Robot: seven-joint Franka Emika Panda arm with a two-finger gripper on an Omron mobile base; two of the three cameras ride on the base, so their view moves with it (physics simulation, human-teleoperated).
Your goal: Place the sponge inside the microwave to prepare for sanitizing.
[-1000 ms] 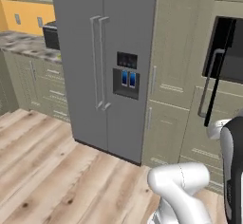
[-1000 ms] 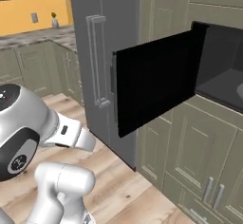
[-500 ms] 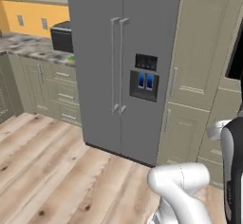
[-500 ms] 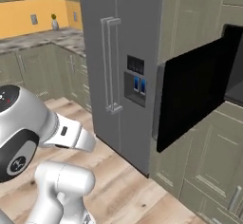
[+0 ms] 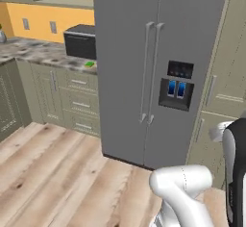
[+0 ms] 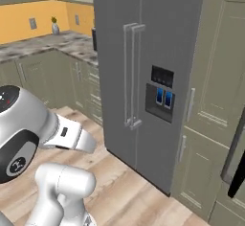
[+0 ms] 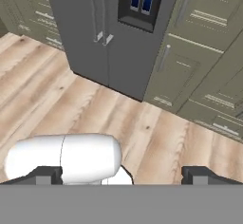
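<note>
1. While the claw (image 7: 121,173) points down at the pale wood floor (image 7: 156,137), its two dark fingertips (image 7: 45,174) sit far apart at the bottom corners of the hand view, so the jaws are spread wide with nothing between them.
2. Up on the speckled worktop (image 5: 43,53) in the left base view lies the sponge (image 5: 89,64), a small bright green patch near the front edge, just in front of a small dark countertop oven (image 5: 80,41).
3. That sponge lies well apart from the robot, just to the left of the tall grey refrigerator (image 5: 153,67).
4. Two long vertical handles (image 5: 149,72) run down the middle of the refrigerator, and a dispenser panel (image 5: 176,87) with two blue lit slots sits on its right-hand door.
5. Olive-green drawers (image 5: 77,101) stand below the worktop, and a yellow wall (image 5: 41,21) rises behind it.
6. To the right of the refrigerator, tall olive cabinet doors (image 6: 215,91) stand closed.
7. At the far right edge of the right base view a glossy black slab (image 6: 237,167) juts in; it is probably the microwave's open door, though too little shows to be sure.
8. Further back on the worktop in the right base view stands a small pale vase (image 6: 55,27) against the yellow wall.
</note>
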